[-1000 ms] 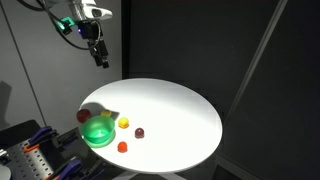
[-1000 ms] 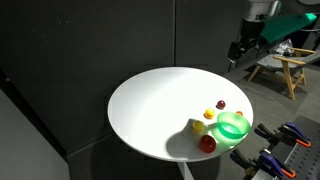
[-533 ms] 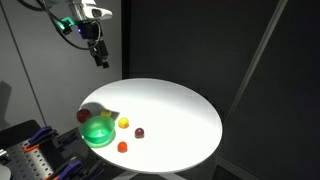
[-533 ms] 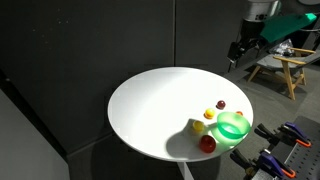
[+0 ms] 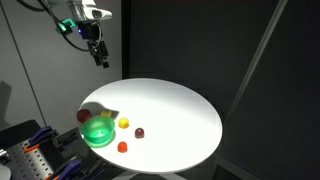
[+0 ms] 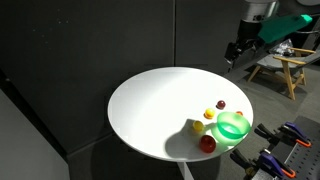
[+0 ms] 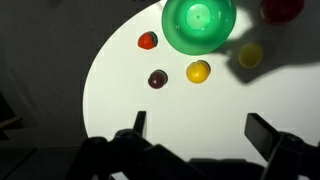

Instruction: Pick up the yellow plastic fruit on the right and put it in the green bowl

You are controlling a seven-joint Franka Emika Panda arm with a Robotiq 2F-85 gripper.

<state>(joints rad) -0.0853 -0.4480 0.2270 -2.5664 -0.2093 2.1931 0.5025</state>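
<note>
The yellow plastic fruit point(image 7: 198, 71) sits beside the green bowl point(image 7: 199, 24); the claw point(image 7: 198, 122) hangs high, spread wide for descent.

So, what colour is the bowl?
The bowl is bright glossy green; the wrist view shows it best.

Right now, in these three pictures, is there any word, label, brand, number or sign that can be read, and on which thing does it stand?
None can be read: no text shows in any view. The green bowl, the white table and the gripper show no print or marking.
</note>
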